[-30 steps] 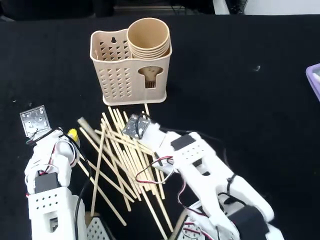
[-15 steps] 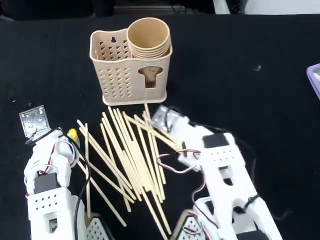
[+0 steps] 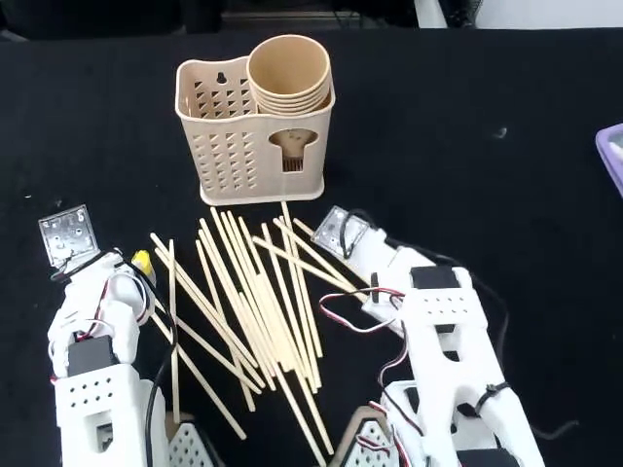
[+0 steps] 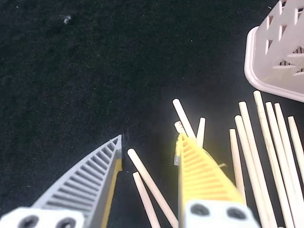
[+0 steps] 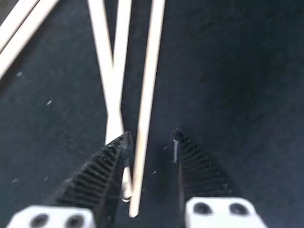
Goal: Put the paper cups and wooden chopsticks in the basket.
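Observation:
A beige perforated basket (image 3: 243, 146) stands at the back of the black table with a stack of paper cups (image 3: 289, 70) in its right compartment. Several wooden chopsticks (image 3: 255, 302) lie fanned on the cloth in front of it. My right arm (image 3: 433, 311) is at the pile's right edge. Its gripper (image 5: 151, 137) is open and low over the cloth, with one chopstick (image 5: 147, 95) lying between the black fingers. My left arm (image 3: 92, 331) rests at the pile's left edge. Its gripper (image 4: 149, 140) is open, with chopstick ends (image 4: 145, 173) between the grey and yellow fingers.
A purple container's edge (image 3: 611, 151) shows at the far right. The basket's corner (image 4: 280, 57) appears in the left wrist view, beyond the chopstick tips. Bare black cloth stretches to the right of the basket and the right arm.
My right arm swung from above the middle of the pile to its right edge, and several chopsticks shifted and lined up more. The left arm stayed still.

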### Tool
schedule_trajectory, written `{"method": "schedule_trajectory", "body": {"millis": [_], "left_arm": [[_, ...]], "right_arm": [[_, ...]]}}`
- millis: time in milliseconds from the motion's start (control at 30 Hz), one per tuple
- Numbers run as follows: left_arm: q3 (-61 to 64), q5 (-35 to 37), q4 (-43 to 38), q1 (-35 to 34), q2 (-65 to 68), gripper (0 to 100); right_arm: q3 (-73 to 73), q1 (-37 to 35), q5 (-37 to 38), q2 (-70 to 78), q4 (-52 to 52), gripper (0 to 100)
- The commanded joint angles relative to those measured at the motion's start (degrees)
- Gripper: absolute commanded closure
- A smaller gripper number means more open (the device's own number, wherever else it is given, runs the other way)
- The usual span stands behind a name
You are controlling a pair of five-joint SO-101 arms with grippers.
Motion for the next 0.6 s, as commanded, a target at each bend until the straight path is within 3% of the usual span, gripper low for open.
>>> {"method": "schedule_trajectory", "body": {"millis": [0,233,567], "left_arm": [[-0.48,0.09,-0.97,0.48,-0.7,81],[-0.4,0.09,-1.05,0.4,-0.7,81],[-0.4,0.09,-1.05,0.48,-0.7,81]], "right_arm": [[-0.31,-2.46,-2.46,0.31,-2.9,85.2],[-2.86,-16.18,-14.24,0.4,-3.16,83.9],[-3.3,-17.32,-14.33,0.4,-3.52,83.9]]}}
